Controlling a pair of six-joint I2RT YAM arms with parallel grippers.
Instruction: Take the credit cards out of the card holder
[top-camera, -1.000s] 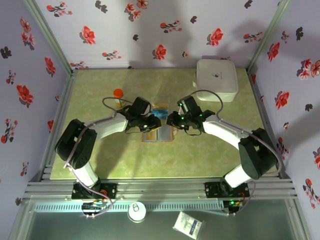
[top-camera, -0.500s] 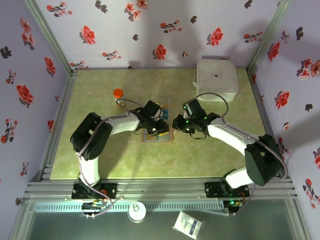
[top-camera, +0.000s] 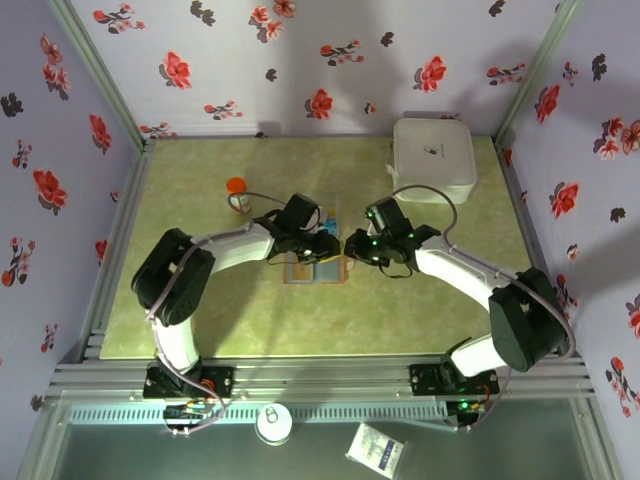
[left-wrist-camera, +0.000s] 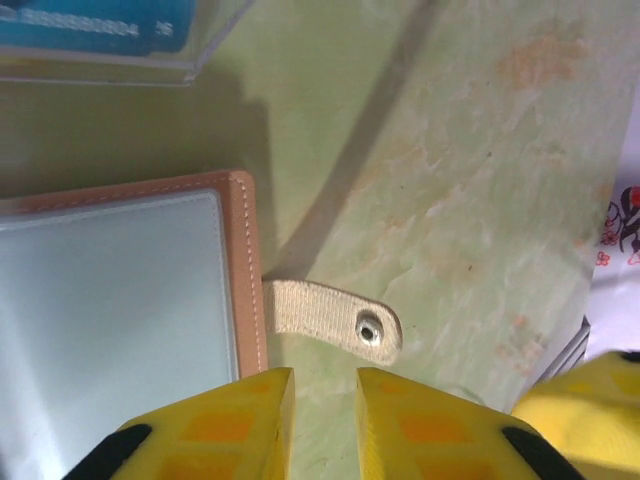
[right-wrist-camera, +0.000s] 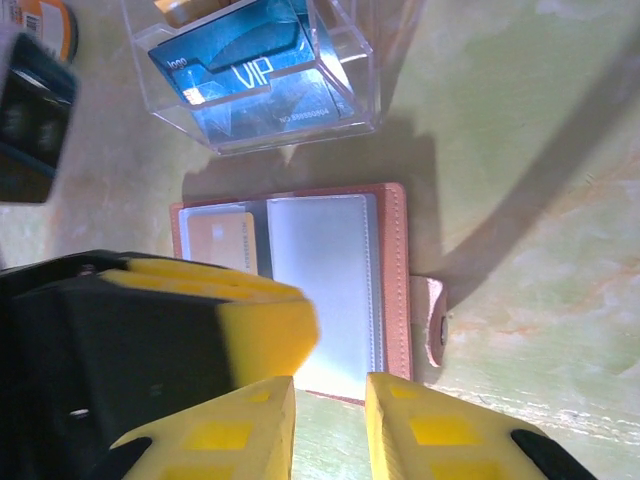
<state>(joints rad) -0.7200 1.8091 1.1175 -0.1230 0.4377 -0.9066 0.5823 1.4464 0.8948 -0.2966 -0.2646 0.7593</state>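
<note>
The left gripper (left-wrist-camera: 324, 400) is hovering by the card holder's (left-wrist-camera: 120, 290) clasp tab (left-wrist-camera: 330, 318), jaws narrowly apart, gripping nothing. The card holder is lying open on the worktop (left-wrist-camera: 450, 150), a tan credit card (right-wrist-camera: 222, 243) showing inside, teal credit cards (right-wrist-camera: 250, 80) sitting in a clear tray (right-wrist-camera: 366, 95) just beyond it. The right gripper (right-wrist-camera: 330, 400) is hanging over its edge, jaws narrowly parted, empty

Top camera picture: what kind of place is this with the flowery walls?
Probably a robot test booth, not a real room. The flowered walls are panels in a metal frame, and the left arm and right arm are bolted at the edge of a green table.
</note>
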